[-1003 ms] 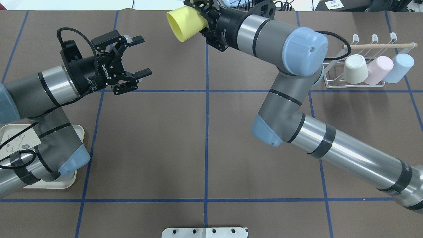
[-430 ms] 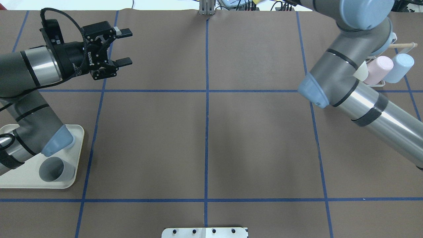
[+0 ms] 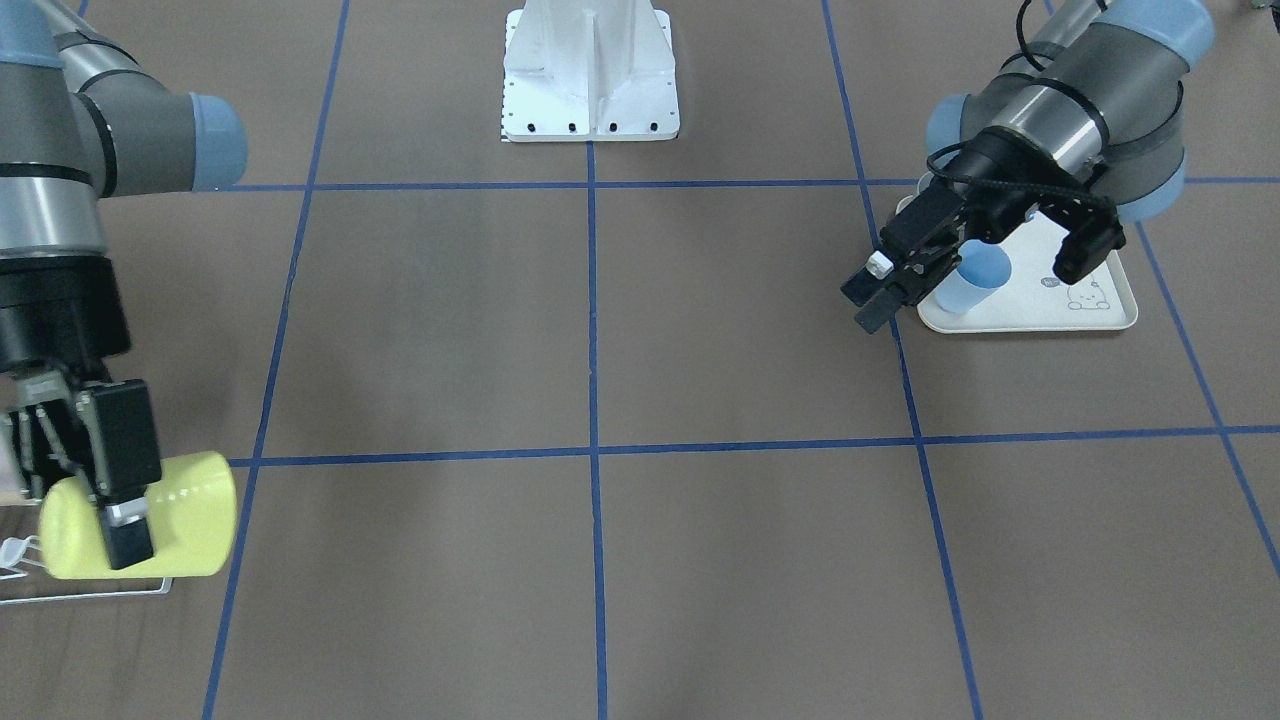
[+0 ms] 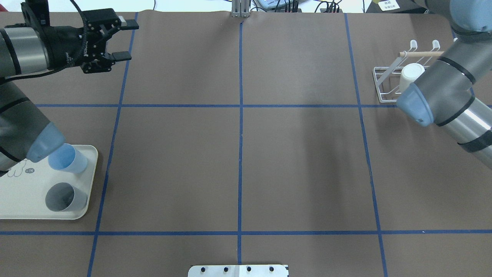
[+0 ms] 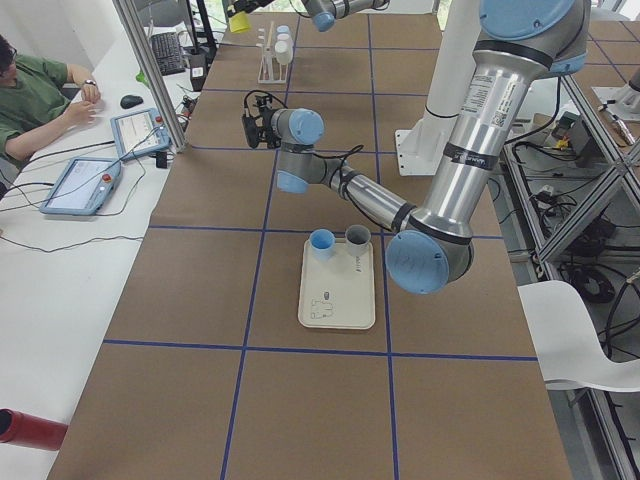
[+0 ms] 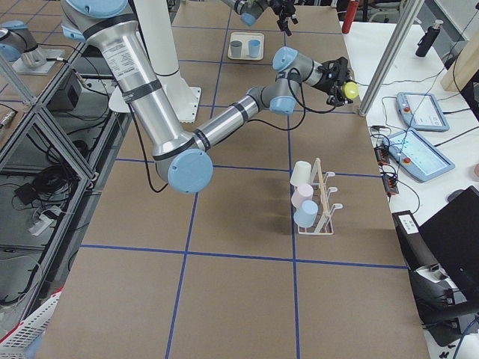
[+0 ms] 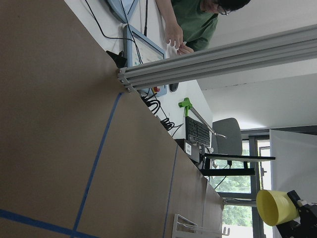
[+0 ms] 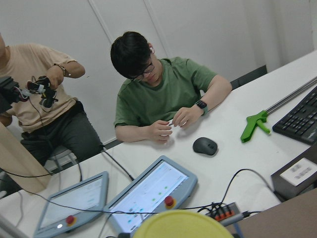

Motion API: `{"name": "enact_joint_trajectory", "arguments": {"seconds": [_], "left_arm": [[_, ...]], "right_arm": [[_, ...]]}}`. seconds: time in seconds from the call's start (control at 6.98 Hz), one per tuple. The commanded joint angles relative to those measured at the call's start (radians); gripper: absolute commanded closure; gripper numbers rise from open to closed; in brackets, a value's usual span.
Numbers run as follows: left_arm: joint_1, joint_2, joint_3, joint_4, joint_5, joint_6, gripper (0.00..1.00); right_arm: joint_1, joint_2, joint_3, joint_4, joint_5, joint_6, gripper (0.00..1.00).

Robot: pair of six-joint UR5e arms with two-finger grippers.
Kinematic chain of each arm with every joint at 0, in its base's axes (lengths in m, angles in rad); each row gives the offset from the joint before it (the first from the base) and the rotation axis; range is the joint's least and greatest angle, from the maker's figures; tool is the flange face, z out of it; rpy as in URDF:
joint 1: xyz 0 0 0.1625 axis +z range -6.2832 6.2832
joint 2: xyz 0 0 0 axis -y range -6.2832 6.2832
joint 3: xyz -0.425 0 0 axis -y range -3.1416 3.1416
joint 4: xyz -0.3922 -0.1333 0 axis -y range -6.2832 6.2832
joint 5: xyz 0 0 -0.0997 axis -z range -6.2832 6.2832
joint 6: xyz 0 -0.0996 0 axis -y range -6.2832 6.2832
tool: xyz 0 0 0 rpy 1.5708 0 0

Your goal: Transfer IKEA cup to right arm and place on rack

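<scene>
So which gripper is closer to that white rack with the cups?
The right one. The right gripper, holding the yellow cup, is close to the rack. The left gripper is open far across the table, near the tray.

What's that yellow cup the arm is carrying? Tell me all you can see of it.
The yellow cup is a plain, handle-less tumbler that looks like smooth plastic, slightly tapered and wider at its open mouth. It is tipped on its side, held in the air by the right gripper, whose black fingers clamp across its body. Nothing else seems to touch it. It hangs near the white wire rack, not yet on a prong.
</scene>
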Motion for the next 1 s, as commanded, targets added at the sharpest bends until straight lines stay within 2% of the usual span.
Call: {"name": "enact_joint_trajectory", "arguments": {"seconds": [0.0, 0.14, 0.29, 0.43, 0.57, 0.86], "left_arm": [[-0.039, 0.052, -0.035, 0.040, -0.064, 0.090, 0.00], [-0.039, 0.066, -0.035, 0.042, -0.064, 0.094, 0.00], [-0.039, 0.075, -0.037, 0.045, -0.066, 0.095, 0.00], [-0.037, 0.080, -0.037, 0.045, -0.066, 0.095, 0.00], [-0.036, 0.081, -0.032, 0.045, -0.066, 0.095, 0.00], [-0.025, 0.098, -0.027, 0.045, -0.063, 0.098, 0.00]], "right_arm": [[0.022, -0.084, -0.014, -0.021, -0.166, -0.199, 1.00], [0.023, -0.090, -0.066, -0.016, -0.262, -0.224, 1.00], [0.022, -0.131, -0.068, -0.010, -0.332, -0.285, 1.00], [0.022, -0.194, -0.085, 0.112, -0.381, -0.290, 1.00], [0.020, -0.235, -0.149, 0.242, -0.386, -0.301, 1.00], [0.019, -0.230, -0.279, 0.387, -0.389, -0.307, 1.00]]}}
